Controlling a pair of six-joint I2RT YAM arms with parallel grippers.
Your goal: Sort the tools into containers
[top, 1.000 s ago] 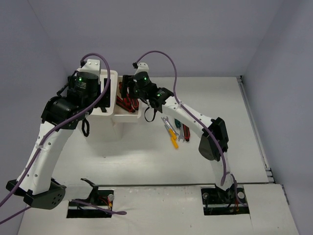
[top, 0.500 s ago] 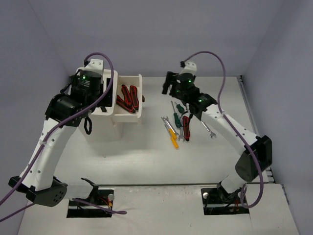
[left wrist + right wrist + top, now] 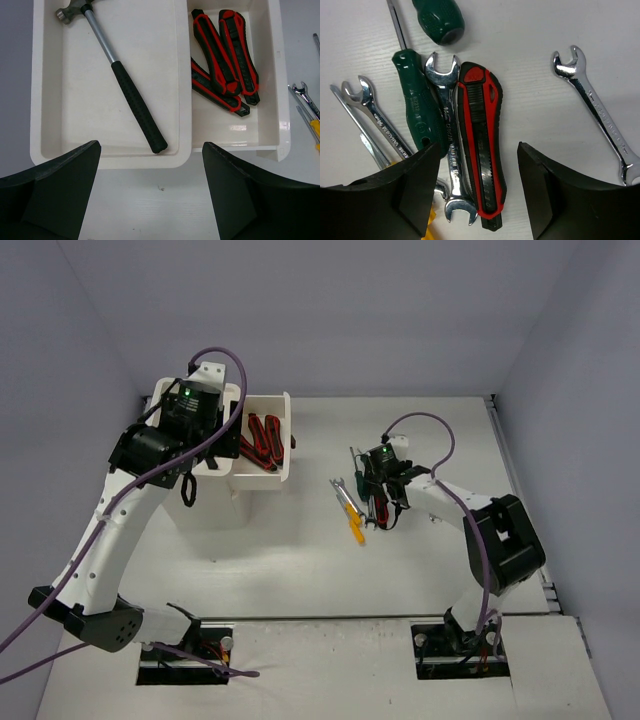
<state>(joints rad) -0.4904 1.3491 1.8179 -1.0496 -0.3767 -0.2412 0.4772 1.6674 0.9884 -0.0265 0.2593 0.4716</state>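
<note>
The white cabinet [image 3: 262,480] has a black-handled hammer [image 3: 120,80] in its top tray [image 3: 35,90]. Three red-and-black utility knives [image 3: 225,60] lie in its pulled-out drawer [image 3: 272,75]. My left gripper [image 3: 151,145] is open and empty, above the cabinet's near edge. My right gripper [image 3: 477,147] is open, low over the table, its jaws either side of another red-and-black utility knife [image 3: 480,150]. Beside that knife lie a silver wrench [image 3: 447,145], two green screwdrivers [image 3: 415,110], a small wrench [image 3: 375,122] and a yellow handle [image 3: 427,225]. Another wrench [image 3: 592,110] lies apart to the right.
The tools lie in a tight cluster [image 3: 360,502] on the white table, right of the cabinet. Grey walls close in the left, back and right sides. A metal rail [image 3: 520,490] runs along the table's right edge.
My right arm has left the open drawer, swung right and come down low over the tool cluster. My left arm has shifted slightly over the cabinet.
</note>
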